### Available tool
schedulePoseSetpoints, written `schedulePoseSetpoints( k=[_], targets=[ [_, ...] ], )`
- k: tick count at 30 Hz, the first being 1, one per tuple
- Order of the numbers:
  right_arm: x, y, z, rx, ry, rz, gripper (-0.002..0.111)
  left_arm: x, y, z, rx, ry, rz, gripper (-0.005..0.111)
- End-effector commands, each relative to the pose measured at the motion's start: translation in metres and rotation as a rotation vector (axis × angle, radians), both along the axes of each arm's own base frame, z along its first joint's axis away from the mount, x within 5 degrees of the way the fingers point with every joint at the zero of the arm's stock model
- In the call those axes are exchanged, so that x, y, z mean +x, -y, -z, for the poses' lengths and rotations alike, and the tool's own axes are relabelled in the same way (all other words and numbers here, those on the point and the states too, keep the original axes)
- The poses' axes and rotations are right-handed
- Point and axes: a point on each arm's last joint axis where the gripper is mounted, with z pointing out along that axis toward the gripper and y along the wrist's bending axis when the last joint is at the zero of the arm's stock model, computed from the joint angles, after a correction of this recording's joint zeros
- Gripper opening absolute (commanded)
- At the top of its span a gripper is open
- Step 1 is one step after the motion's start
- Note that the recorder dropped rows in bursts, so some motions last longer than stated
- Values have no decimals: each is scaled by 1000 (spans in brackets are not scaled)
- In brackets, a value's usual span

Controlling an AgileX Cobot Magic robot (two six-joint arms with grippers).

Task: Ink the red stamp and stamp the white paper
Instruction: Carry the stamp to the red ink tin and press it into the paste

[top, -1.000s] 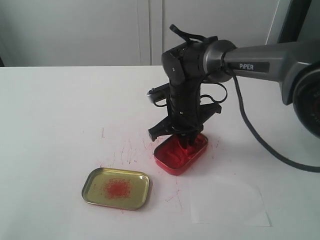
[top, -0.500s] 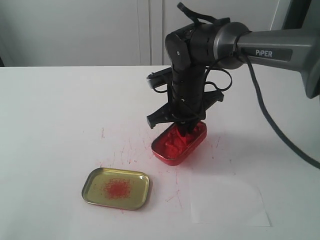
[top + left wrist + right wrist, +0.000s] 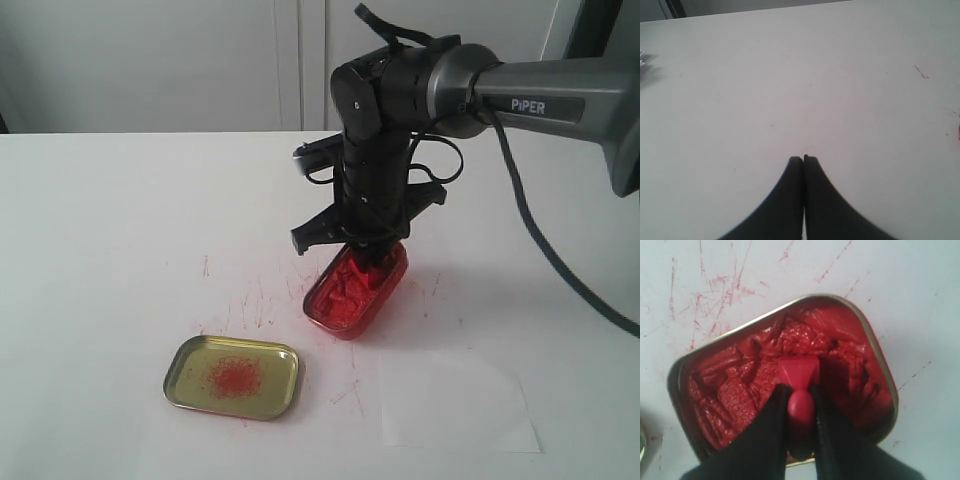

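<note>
the right gripper points straight down into the red ink-paste tin, which sits near the middle of the white worktop. its black fingers pinch the round handle of the red stamp from both sides. the stamp's square base is pressed flat into the rumpled red paste, roughly at the centre of the tin. in the exterior view the tin looks tipped, its far end higher than its near end, though i cannot be sure of that.

the grey arm that reaches in from the right carries white lettering that reads "piper". a black cable hangs from it.

the white paper lies flat on the worktop, near and to the right of the tin, apart from it. no mark can be made out on it. near and to the left lies a shallow gold tin lid, open side up, with red smudges in its middle. thin red streaks mark the worktop between lid and tin.

the left gripper hangs above bare worktop with its fingers pressed together on nothing.
</note>
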Motion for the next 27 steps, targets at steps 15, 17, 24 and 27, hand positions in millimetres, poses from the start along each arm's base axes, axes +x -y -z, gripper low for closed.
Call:
schedulePoseSetpoints(
  k=[15, 17, 24, 27],
  targets=[
    [3, 2, -9, 37, 45, 21, 0, 0, 0, 1, -9, -1, 2, 0],
    [3, 3, -9, 30, 36, 22, 0, 0, 0, 1, -9, -1, 2, 0],
    [-7, 7, -30, 49, 21, 40, 0, 0, 0, 1, -9, -1, 2, 0],
    [-13, 10, -44, 49, 17, 48, 0, 0, 0, 1, -9, -1, 2, 0]
  ],
)
